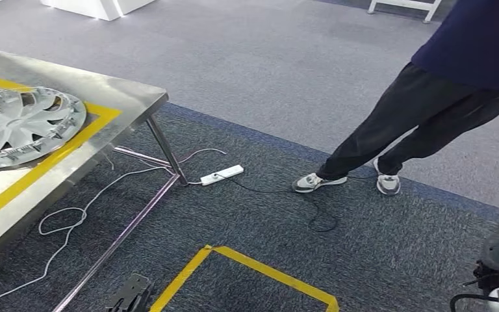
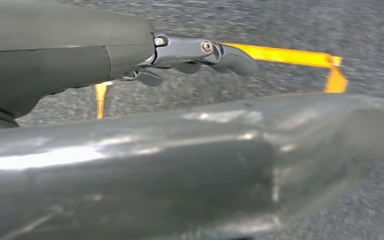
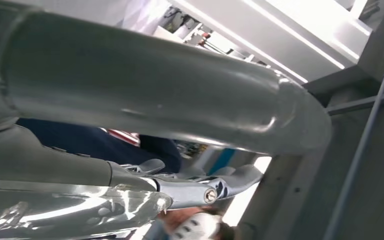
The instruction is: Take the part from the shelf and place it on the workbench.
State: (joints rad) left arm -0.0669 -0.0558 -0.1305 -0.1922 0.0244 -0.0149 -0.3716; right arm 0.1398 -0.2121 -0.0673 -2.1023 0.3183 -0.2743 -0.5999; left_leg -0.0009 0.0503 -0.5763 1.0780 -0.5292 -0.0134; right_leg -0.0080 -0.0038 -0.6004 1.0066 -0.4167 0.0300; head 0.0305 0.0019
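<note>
- Already, one silver plastic hubcap (image 1: 21, 127) lies flat on the steel surface (image 1: 114, 91), inside its yellow tape outline, so the placing looks done; nothing seems left but stepping away.
- Left robot hand (image 2: 200, 55): fingers curled loosely, holding nothing.
- Right robot hand (image 3: 190, 186): nothing visibly held; its spread I cannot tell.
- Counted: one hubcap, one white power strip (image 1: 221, 174), one person (image 1: 429, 97) standing nearby.

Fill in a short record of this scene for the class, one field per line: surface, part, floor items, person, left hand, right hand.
surface: steel workbench with yellow tape border
part: silver hubcap lying on the workbench inside the tape
floor items: white power strip, white cable, yellow tape square on grey carpet
person: legs in dark trousers, grey trainers, standing beside the bench
left hand: left hand over the carpet, holding nothing, fingers curled
right hand: right hand, grasp unclear
</note>
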